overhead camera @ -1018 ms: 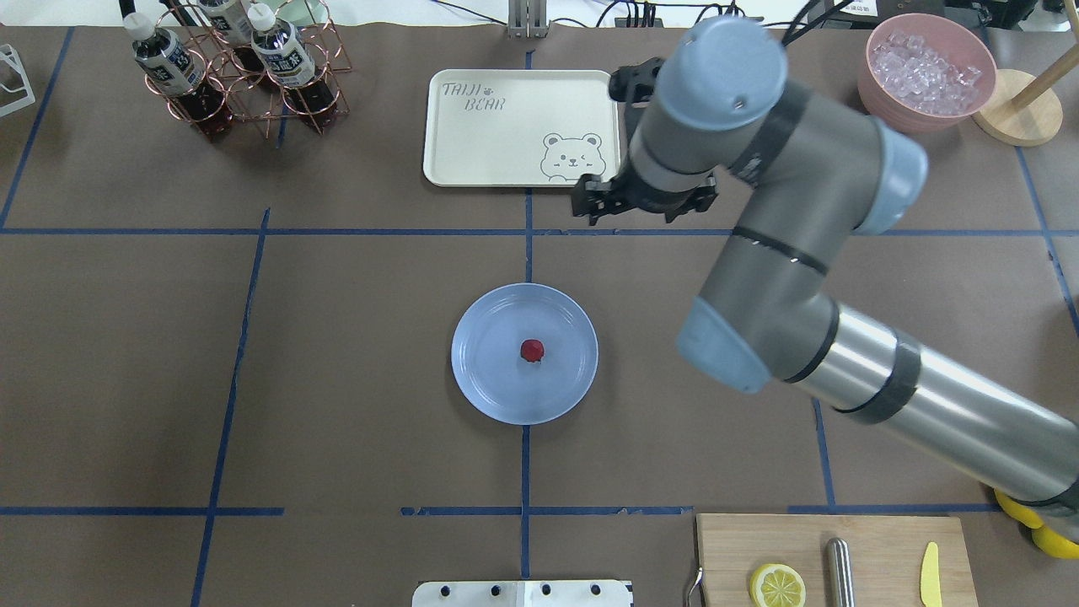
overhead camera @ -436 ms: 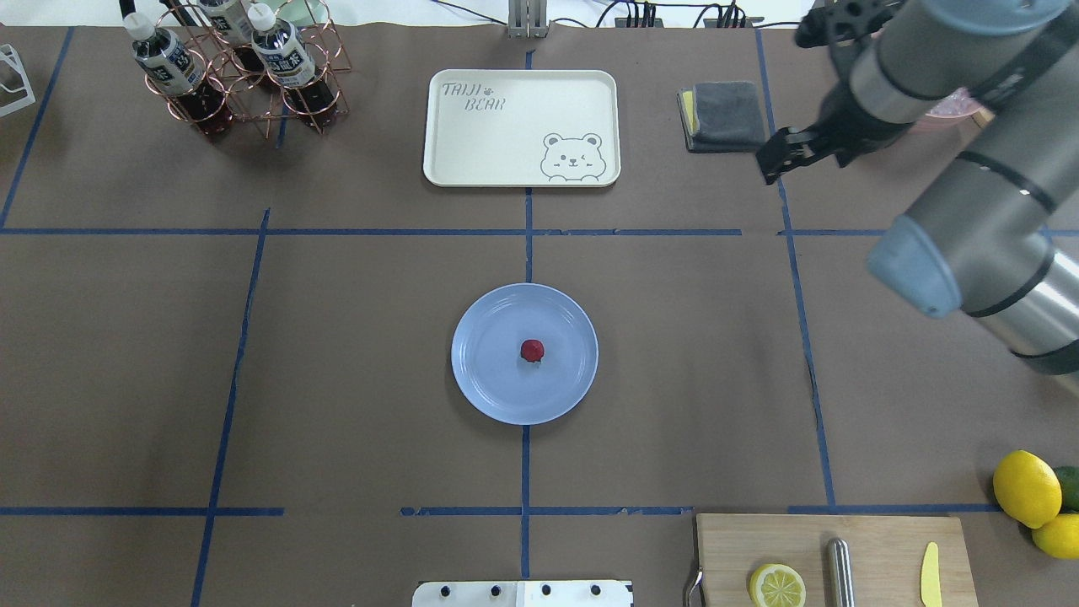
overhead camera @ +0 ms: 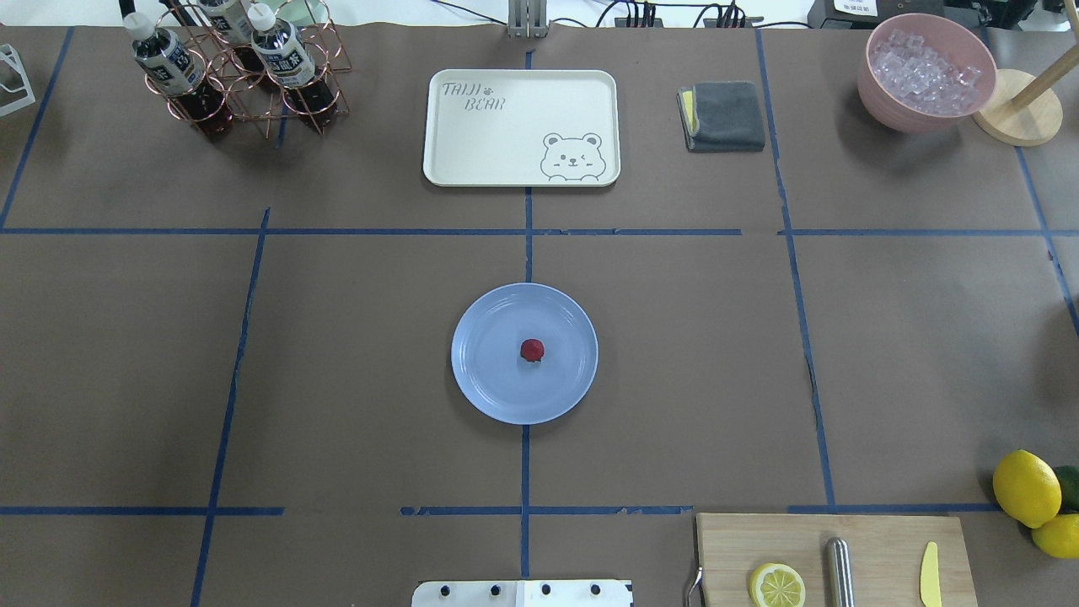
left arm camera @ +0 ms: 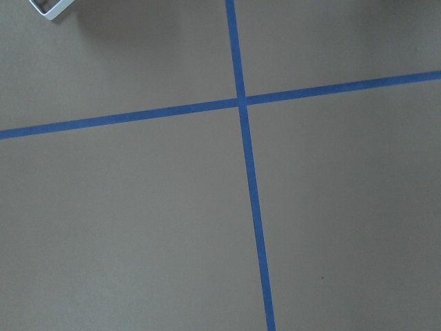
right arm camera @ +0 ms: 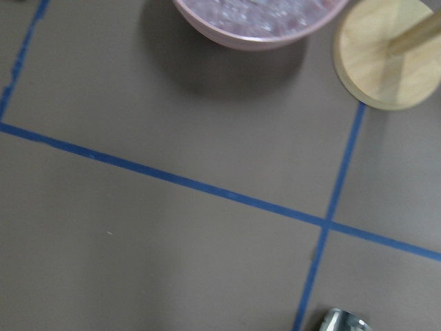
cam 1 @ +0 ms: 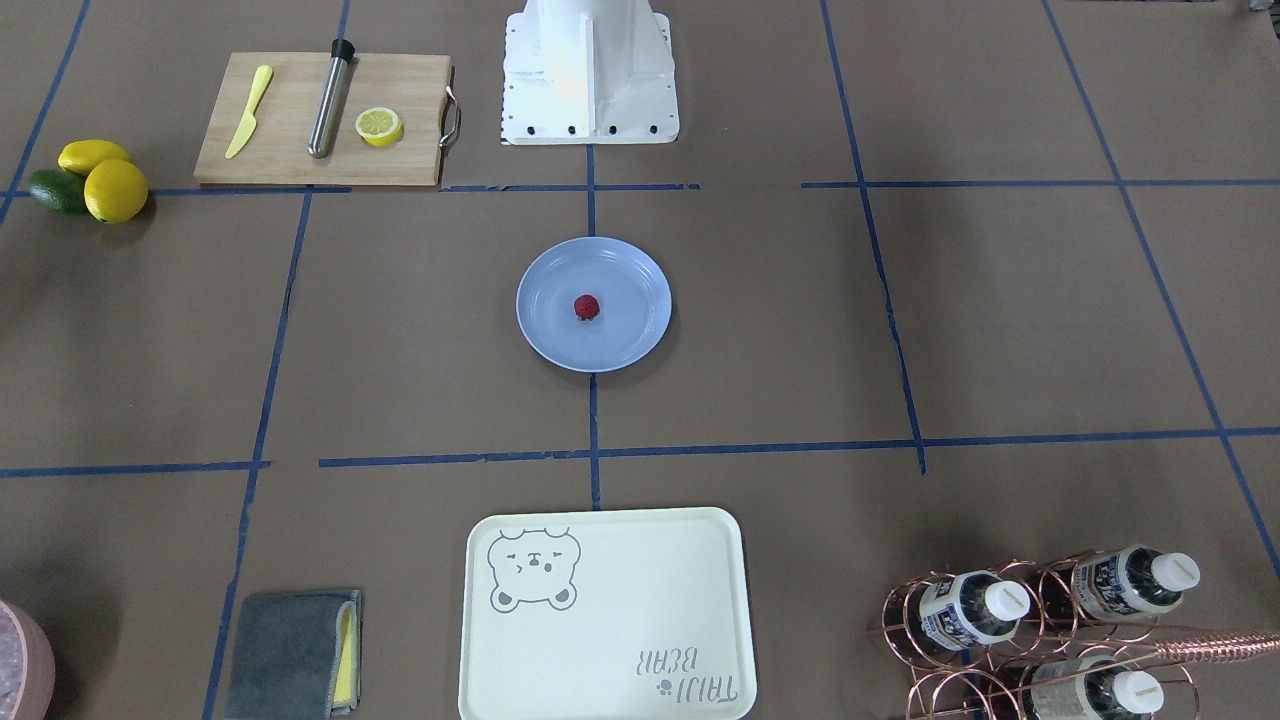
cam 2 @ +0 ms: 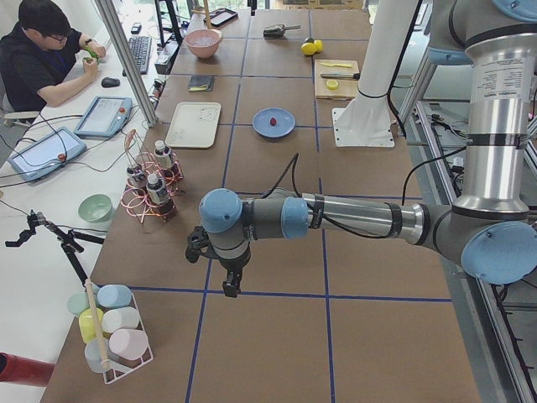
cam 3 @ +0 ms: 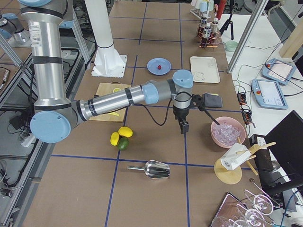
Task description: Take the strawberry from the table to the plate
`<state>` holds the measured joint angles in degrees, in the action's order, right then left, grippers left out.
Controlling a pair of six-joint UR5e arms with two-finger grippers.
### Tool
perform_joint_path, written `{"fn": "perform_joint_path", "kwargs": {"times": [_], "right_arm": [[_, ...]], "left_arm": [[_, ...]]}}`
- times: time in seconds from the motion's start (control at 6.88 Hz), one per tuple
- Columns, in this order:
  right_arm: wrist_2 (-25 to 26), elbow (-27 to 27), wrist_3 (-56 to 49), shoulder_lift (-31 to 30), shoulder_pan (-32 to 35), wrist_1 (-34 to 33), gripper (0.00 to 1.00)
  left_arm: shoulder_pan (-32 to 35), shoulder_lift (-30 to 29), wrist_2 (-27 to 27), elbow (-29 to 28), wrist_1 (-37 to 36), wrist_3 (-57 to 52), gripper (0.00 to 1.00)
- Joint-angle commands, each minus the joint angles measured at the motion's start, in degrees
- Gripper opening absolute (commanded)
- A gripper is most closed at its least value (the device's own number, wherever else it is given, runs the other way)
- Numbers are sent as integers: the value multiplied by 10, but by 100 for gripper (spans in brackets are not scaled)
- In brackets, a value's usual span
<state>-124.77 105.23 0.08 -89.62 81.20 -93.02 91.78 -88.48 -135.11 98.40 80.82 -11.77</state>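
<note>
The small dark-red strawberry [overhead camera: 532, 350] [cam 1: 586, 307] lies in the middle of the light blue plate [overhead camera: 489, 384] [cam 1: 625, 340], which rests at the centre of the brown-paper table [overhead camera: 337, 337]. Neither gripper is near it, and both are outside the overhead and front views. My left gripper [cam 2: 232, 284] hangs over bare table far toward the left end, seen only in the exterior left view. My right gripper [cam 3: 183, 127] points down over bare table near the metal scoop, seen only in the exterior right view. I cannot tell whether either is open or shut.
A cream bear tray [overhead camera: 523, 126], a copper bottle rack [overhead camera: 244, 76], a grey cloth [overhead camera: 725, 116] and a pink bowl of ice [overhead camera: 927, 72] line the far side. A cutting board [overhead camera: 877, 539] and lemons [overhead camera: 1026, 487] sit near right. A person [cam 2: 42, 50] sits beyond.
My right arm has swung away to the right and left the overhead view, uncovering the cloth and ice bowl. The strawberry and plate have not moved.
</note>
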Motion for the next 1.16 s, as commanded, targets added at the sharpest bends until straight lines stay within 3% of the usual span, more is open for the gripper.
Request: {"fn": "perform_joint_path", "kwargs": {"times": [0.0,0.29,1.02], "right_arm": [[24,-6,-35,-68,63,-1,100],[-104,1,-74,-120,101,1,100],[-104,-3,-62,-115,102,1,100]], "left_arm": [[1,0,0,8,2,0,100],[0,2,-1,8,2,3,100],[0,6,-7,19,2,3,100]]}}
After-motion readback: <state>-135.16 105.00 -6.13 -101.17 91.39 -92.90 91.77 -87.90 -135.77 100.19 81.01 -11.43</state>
